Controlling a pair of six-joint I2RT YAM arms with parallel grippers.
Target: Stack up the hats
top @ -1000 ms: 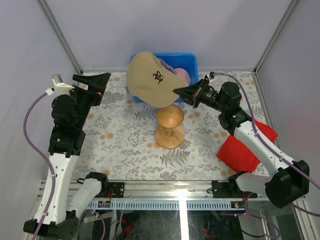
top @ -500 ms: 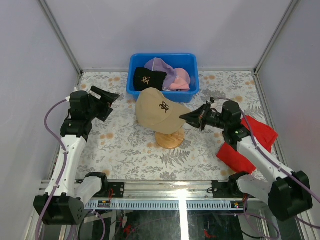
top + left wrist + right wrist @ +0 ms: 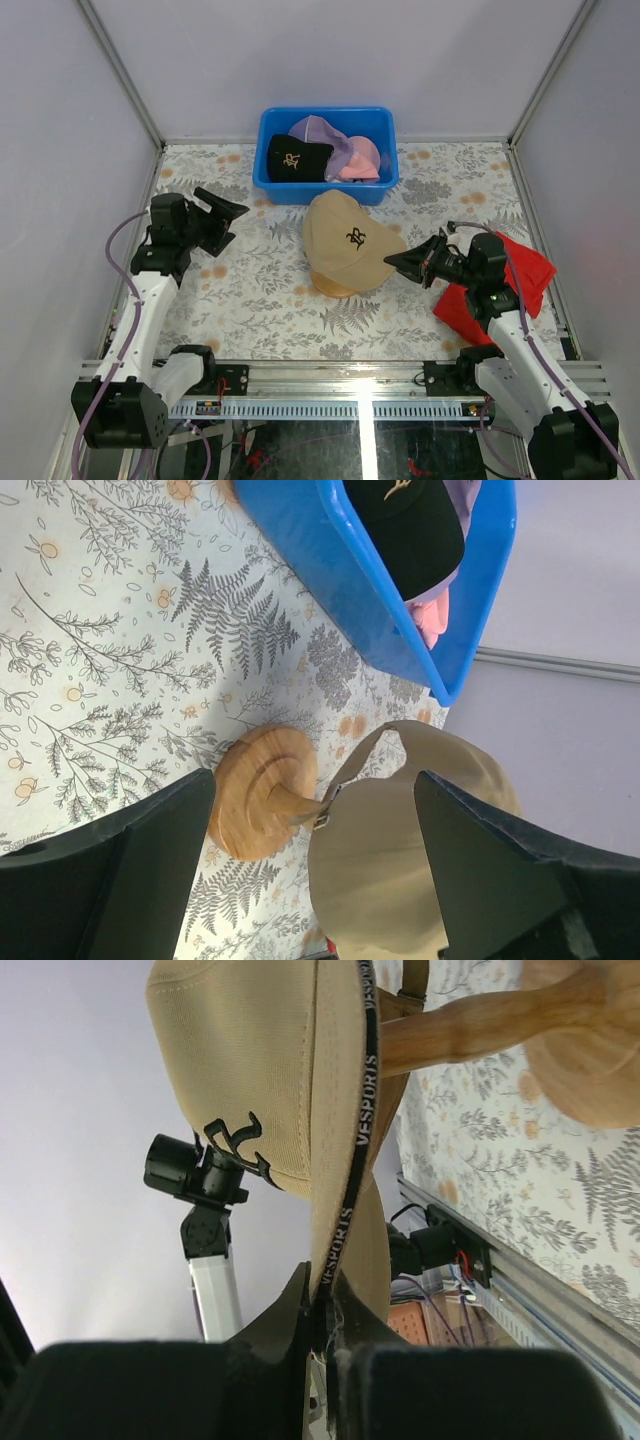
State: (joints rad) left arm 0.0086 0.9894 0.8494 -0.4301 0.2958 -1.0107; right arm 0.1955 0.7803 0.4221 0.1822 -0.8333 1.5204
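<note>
Two arms: right arm (image 3: pixel 520 335), jaws gripping the tan cap (image 3: pixel 345 240) by its brim over the wooden stand (image 3: pixel 262 802); left arm (image 3: pixel 150 290), jaws spread, empty, above the counter (image 3: pixel 260 290).

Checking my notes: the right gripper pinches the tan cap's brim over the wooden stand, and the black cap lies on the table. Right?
Not quite: the black cap lies inside the blue bin, as the top view shows. The rest holds.

A tan cap (image 3: pixel 350 245), black cap (image 3: pixel 295 158), blue bin (image 3: pixel 325 112), red cloth (image 3: pixel 525 262), fern-patterned table (image 3: pixel 260 300).
</note>
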